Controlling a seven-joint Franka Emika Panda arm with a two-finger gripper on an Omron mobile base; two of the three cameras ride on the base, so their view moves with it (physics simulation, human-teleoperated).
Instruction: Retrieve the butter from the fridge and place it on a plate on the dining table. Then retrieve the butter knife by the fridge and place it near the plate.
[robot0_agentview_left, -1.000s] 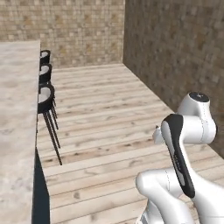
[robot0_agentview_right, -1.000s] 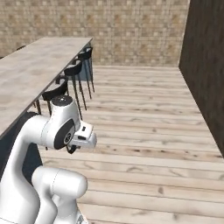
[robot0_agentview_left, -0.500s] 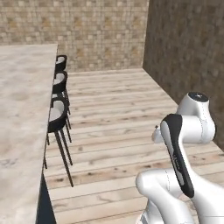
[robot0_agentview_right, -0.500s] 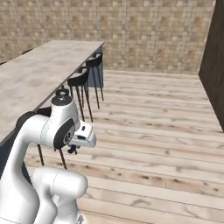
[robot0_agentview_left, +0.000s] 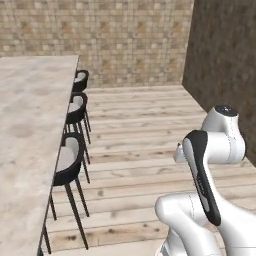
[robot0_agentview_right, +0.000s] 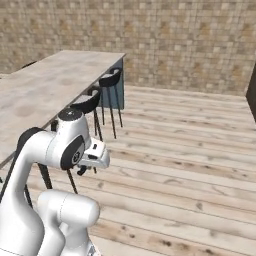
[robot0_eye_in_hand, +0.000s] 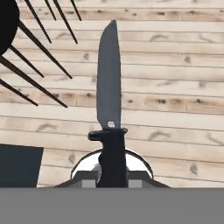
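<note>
The robot's two-finger gripper (robot0_eye_in_hand: 112, 181) is clamped on the black handle of the small, thin dark butter knife (robot0_eye_in_hand: 109, 105), whose grey blade points straight out from the hand over the pale wood-plank floor (robot0_eye_in_hand: 175, 65). Held by the handle with the blade forward, the knife looks ready to be laid flat. The white arm is folded close to its base, a compact carrying pose, judging by the gripper (robot0_agentview_right: 85, 167) tucked beneath the wrist. To the robot's left runs the long dining table with its beige-grey marbled stone-look top (robot0_agentview_left: 30, 130), lined with black bar stools on thin legs (robot0_agentview_left: 70, 160). Tiled brick-patterned walls (robot0_agentview_right: 190, 40) close the room behind
</note>
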